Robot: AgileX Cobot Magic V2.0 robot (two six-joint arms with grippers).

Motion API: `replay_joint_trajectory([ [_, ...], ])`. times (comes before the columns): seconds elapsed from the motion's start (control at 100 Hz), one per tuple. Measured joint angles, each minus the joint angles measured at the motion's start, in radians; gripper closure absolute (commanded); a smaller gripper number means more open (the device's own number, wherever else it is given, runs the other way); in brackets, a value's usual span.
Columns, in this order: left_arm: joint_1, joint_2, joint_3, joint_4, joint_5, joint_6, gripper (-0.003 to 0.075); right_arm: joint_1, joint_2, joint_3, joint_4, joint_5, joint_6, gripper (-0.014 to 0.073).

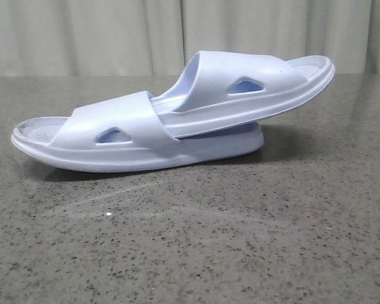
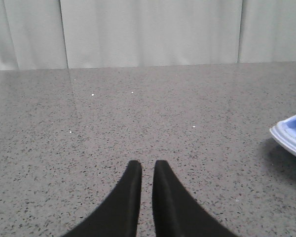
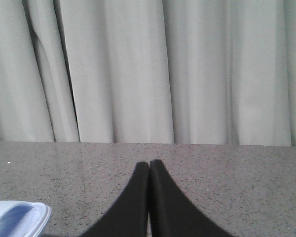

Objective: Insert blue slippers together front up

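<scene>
Both arms stood clear of the work, the left gripper (image 2: 147,170) nearly closed and the right gripper (image 3: 149,168) pinched empty; beyond, the blue slippers (image 1: 171,117) lay nested on the table (image 1: 190,240), apparently finished.

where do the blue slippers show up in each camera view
Front view: the blue slippers fill the middle of the picture, one tucked under the other's strap and tilted up, on the speckled grey table.
Left wrist view: only one pale end shows at the right edge.
Right wrist view: only one end shows in the lower left corner.
Shared landmark: the white curtain behind the table.
</scene>
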Motion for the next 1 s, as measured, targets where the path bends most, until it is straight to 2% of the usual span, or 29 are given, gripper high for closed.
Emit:
replay_joint_trajectory([
  [0.42, 0.0, 0.0, 0.0, 0.0, 0.0, 0.0, 0.0704, 0.0, 0.0, 0.008, 0.0, 0.0, 0.0, 0.0701],
  [0.51, 0.0, 0.0, 0.0, 0.0, 0.0, 0.0, 0.0704, 0.0, 0.0, 0.012, -0.043, 0.0, 0.023, 0.0701],
  [0.56, 0.0, 0.0, 0.0, 0.0, 0.0, 0.0, 0.0704, 0.0, 0.0, 0.012, -0.119, 0.0, 0.091, 0.0701],
  [0.61, 0.0, 0.0, 0.0, 0.0, 0.0, 0.0, 0.0704, 0.0, 0.0, 0.012, -0.228, 0.0, 0.217, 0.0701],
  [0.73, 0.0, 0.0, 0.0, 0.0, 0.0, 0.0, 0.0704, 0.0, 0.0, 0.014, -0.571, 0.012, 0.542, 0.0701],
  [0.85, 0.0, 0.0, 0.0, 0.0, 0.0, 0.0, 0.0704, 0.0, 0.0, 0.037, -0.85, 0.007, 0.815, 0.0701],
  [0.92, 0.0, 0.0, 0.0, 0.0, 0.0, 0.0, 0.0704, 0.0, 0.0, 0.068, -0.954, -0.011, 0.922, 0.0701],
  [1.0, 0.0, 0.0, 0.0, 0.0, 0.0, 0.0, 0.0704, 0.0, -0.001, 0.113, -1.011, -0.052, 0.987, 0.0701],
])
